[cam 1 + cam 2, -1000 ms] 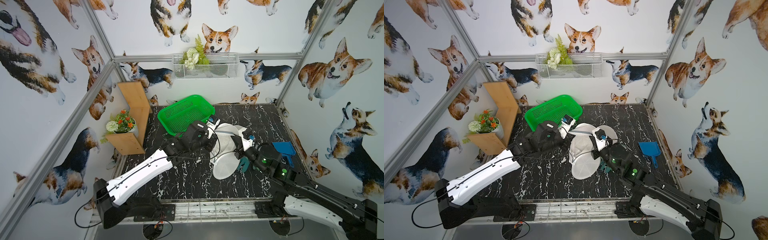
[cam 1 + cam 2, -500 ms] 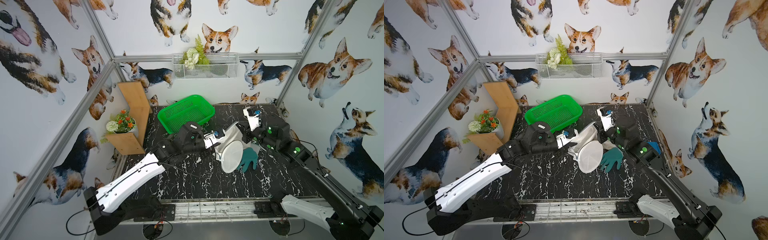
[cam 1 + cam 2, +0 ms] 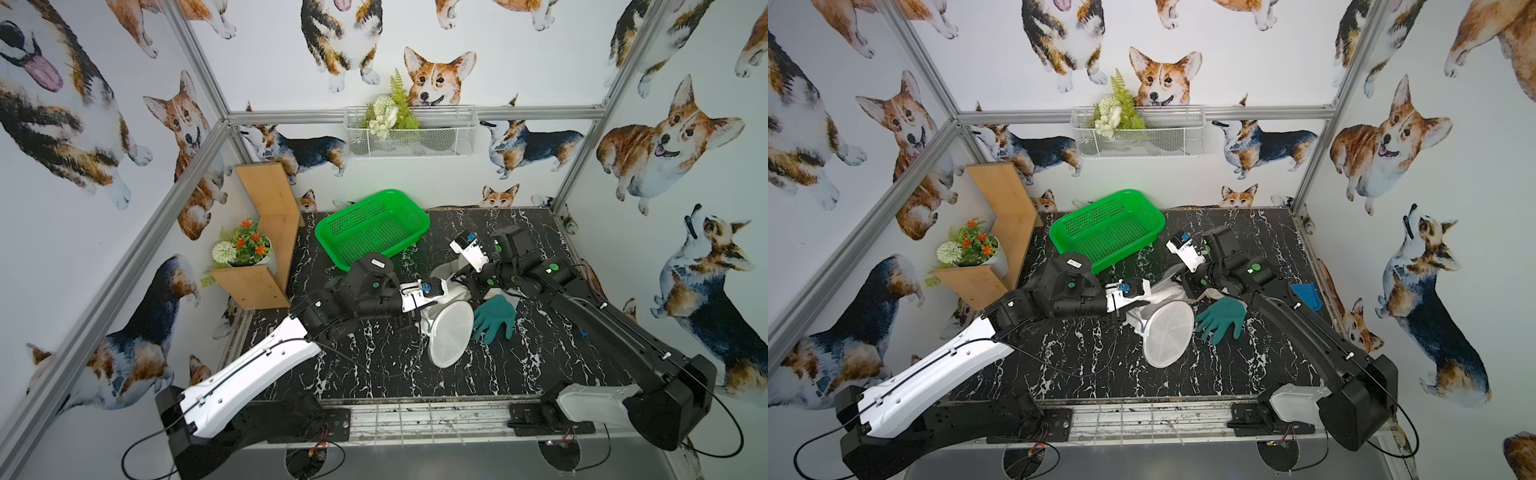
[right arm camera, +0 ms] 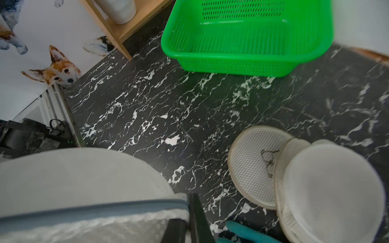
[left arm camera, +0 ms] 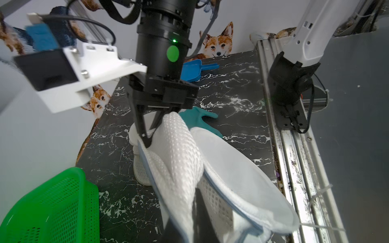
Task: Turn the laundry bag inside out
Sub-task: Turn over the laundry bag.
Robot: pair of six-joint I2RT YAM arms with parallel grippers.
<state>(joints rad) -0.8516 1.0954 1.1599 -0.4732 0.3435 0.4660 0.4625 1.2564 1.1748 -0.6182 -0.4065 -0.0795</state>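
Mid-table, on the black marble table (image 3: 374, 365), you have the laundry bag (image 3: 451, 328) — white mesh with a pale blue rim, its round end tilted up and showing in both top views (image 3: 1165, 332). Your left gripper (image 3: 420, 318) is closed tight on the bag's cloth at its left side. Your right gripper (image 5: 149, 134) meets the bag from the far side. The left wrist view shows a narrow gap between its jaws, with one tip against the blue rim, but I cannot tell whether cloth is caught there.

For edges, a teal glove (image 3: 494, 318) lies just beside the round end on the right, touching or nearly so. The green basket (image 3: 372, 230) sits at the back left, its near corner close to the left arm's upper joint. A blue scoop (image 3: 1306, 293) lies by the right wall, partly under the right arm. A wooden shelf (image 3: 270, 232) with a flower pot (image 3: 245, 251) stands against the left wall at the table's edge. Bare marble runs from the round end forward to the front rail, and the back right corner is bare too — that is your open room.

A small white sticker (image 3: 377, 262) on the left arm's joint carries print too small to read.
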